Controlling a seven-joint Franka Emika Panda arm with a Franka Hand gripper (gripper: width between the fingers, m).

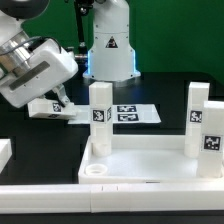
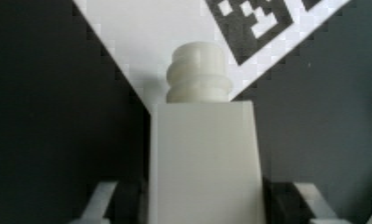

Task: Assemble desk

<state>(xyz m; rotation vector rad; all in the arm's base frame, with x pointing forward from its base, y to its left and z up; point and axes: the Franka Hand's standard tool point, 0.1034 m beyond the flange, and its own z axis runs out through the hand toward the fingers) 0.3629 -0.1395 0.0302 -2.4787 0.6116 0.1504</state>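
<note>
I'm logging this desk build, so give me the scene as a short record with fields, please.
tabletop: white tray with raised rim, lying on the black table, round socket at a near corner
legs standing on the tray: three, one toward the exterior view's left, two toward its right
fourth leg: white post with a threaded tip, between the hand's fingers in the wrist view
hand: shut on the fourth leg, apart from the tray, over the marker board
marker board: flat behind the tray

Bright, even light (wrist view blurred)
</note>
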